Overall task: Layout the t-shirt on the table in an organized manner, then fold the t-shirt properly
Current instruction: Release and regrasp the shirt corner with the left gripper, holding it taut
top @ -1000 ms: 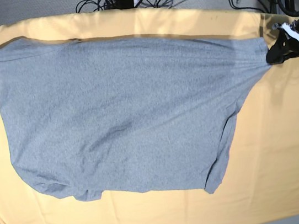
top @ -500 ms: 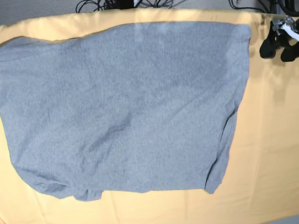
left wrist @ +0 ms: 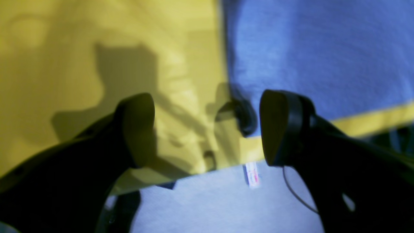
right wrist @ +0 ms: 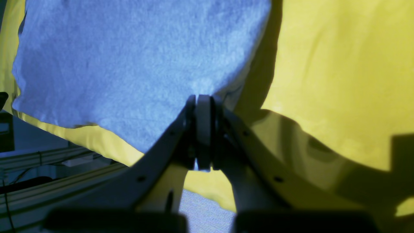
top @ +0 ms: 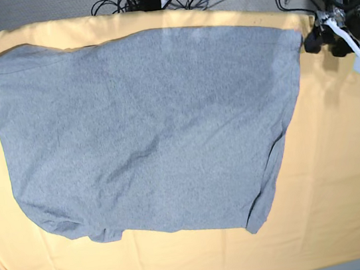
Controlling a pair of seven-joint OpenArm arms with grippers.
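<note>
The t-shirt [top: 146, 133] lies spread across the table [top: 346, 172]; its sleeves are hard to make out. My right gripper [right wrist: 203, 97] pinches its corner at the table's far edge. My left gripper [left wrist: 207, 129] stands released just beside the other corner, holding nothing, bare cloth around it.

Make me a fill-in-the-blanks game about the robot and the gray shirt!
1. The left gripper is ____, with nothing between its fingers.
2. The right gripper is shut on a corner of the ____.
3. The t-shirt lies on a table covered in ____ cloth.
4. The shirt's color is ____.

Missing words: open; t-shirt; yellow-orange; gray
</note>
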